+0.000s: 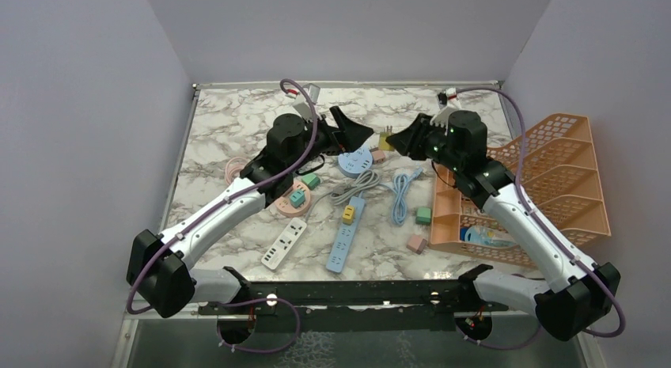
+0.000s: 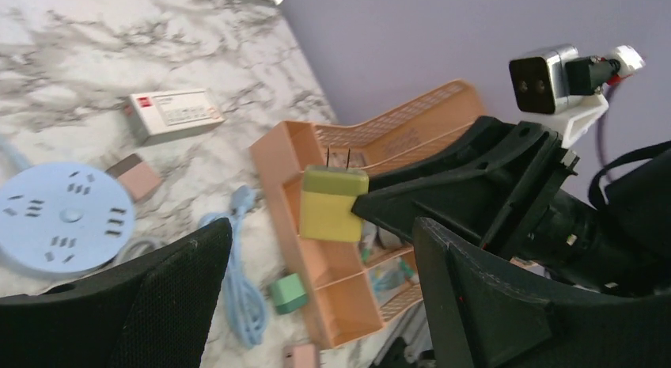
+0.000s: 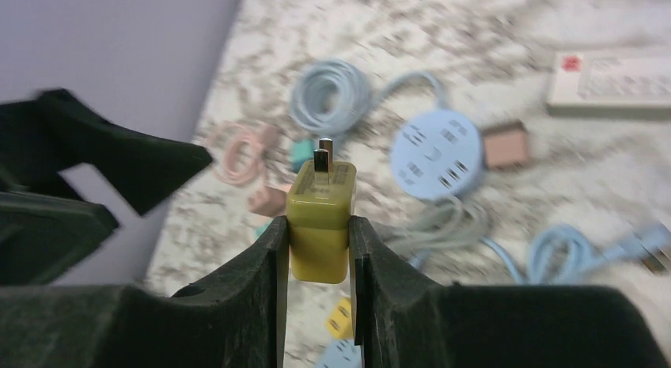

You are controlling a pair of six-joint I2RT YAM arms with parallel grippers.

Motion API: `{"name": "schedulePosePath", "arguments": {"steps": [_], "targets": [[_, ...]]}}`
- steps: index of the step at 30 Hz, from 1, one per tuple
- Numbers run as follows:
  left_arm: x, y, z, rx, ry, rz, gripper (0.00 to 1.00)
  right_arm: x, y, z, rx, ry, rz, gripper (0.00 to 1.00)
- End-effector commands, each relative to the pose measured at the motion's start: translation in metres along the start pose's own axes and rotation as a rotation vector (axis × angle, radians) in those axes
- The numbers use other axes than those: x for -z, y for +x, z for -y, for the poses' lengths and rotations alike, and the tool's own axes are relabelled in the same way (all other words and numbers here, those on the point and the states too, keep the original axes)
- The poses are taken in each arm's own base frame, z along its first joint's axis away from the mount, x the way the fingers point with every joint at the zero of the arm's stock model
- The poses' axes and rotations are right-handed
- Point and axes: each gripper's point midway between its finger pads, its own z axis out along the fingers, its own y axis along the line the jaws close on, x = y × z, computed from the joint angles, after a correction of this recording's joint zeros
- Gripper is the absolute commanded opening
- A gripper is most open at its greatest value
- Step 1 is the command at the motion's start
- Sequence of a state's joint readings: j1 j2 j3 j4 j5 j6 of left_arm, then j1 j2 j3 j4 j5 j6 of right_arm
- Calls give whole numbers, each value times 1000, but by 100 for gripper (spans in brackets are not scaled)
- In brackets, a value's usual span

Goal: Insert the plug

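Right gripper [image 3: 319,225]: clenched on the yellow plug [image 3: 320,195], prongs pointing outward.
Left gripper [image 2: 320,233]: spread wide, empty, facing the plug.
Plug location: in the air above the marble table [image 1: 237,123], near the round blue socket [image 1: 355,161].

We look down on the table [image 1: 229,123] from high behind; our wrist cameras face each other closely, sharing the yellow plug [image 2: 332,214].

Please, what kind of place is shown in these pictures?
Probably a robot test booth: plain walls enclose a marble-print table, two arms stand at its edge, power strips lie scattered.
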State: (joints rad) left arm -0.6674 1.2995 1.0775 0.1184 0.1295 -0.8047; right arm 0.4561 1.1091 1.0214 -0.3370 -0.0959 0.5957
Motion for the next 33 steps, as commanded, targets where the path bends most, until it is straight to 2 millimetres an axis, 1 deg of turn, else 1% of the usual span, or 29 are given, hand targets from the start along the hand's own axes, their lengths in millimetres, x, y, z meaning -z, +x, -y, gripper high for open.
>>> {"name": "schedulePosePath", "arguments": {"steps": [1, 5, 8, 12, 17, 21, 24, 27, 30, 33], "targets": [[15, -32, 56, 138, 235, 108, 86, 22, -73, -92, -23, -372, 173, 22], [21, -43, 68, 177, 278, 142, 86, 41, -103, -127, -55, -518, 246, 22], [29, -57, 84, 218, 338, 184, 86, 52, -114, -144, -84, -594, 266, 22], [35, -74, 105, 250, 432, 230, 86, 62, -118, -160, -127, -687, 246, 22], [47, -87, 129, 274, 567, 266, 86, 72, -114, -171, -180, -766, 211, 22], [52, -89, 137, 298, 622, 271, 73, 76, -112, -173, -198, -788, 197, 22], [55, -91, 140, 305, 649, 279, 56, 76, -109, -173, -206, -793, 186, 23], [56, -89, 143, 300, 668, 279, 44, 73, -106, -171, -212, -793, 177, 23], [56, -86, 141, 295, 670, 274, 29, 73, -105, -170, -219, -799, 186, 25], [53, -81, 137, 297, 661, 263, 11, 69, -103, -167, -219, -789, 189, 27]]}}
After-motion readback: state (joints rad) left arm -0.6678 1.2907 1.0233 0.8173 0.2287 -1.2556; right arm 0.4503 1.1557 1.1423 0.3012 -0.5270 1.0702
